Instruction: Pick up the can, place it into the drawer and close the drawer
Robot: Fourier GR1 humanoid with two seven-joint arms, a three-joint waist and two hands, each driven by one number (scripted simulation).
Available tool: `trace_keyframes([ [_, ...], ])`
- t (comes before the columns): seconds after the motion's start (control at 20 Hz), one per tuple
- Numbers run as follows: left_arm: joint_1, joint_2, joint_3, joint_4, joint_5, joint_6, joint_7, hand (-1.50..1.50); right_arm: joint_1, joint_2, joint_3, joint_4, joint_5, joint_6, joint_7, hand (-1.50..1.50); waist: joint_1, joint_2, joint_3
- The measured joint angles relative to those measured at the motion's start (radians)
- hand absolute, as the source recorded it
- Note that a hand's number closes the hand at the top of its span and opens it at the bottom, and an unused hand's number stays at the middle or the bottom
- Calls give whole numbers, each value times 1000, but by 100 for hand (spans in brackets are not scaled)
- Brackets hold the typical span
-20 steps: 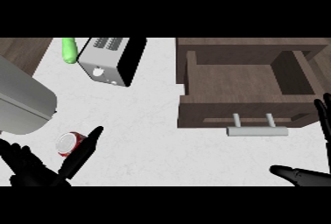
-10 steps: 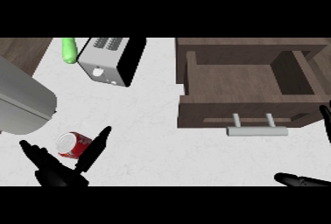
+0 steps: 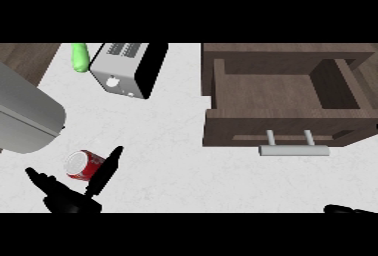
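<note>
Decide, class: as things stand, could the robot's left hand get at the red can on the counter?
Probably yes. The left hand is open, and the can stands upright between its thumb and fingers. Nothing lies between them; the large grey appliance stands further back.

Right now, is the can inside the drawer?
No, the can stands on the counter by the left hand; the drawer holds nothing.

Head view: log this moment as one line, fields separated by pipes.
left hand open beside can, not gripping | can on counter | drawer open, nothing seen inside | right hand at lower edge
</note>
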Motion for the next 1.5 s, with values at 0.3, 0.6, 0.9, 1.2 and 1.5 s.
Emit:
trace_keyframes([
  [0.3,-3,-22,70,59,218,-53,-217,-150,9,-5,-20,-33,-19,8,29,-150,1,-1,0],
  [0.6,-7,-28,177,150,467,-162,-464,-150,7,-6,-31,-31,-17,17,27,-150,4,0,-1],
  [0.9,-27,-29,266,325,738,-311,-766,-150,-12,-8,-40,-49,-19,16,55,-150,1,1,1],
  [1.2,-127,-22,371,553,843,-473,-934,-150,-21,-22,-76,-38,-48,47,59,-150,-4,2,2],
  [1.5,-223,3,390,708,842,-581,-960,-150,-54,-19,-82,-28,-31,39,69,-150,-6,3,3],
])
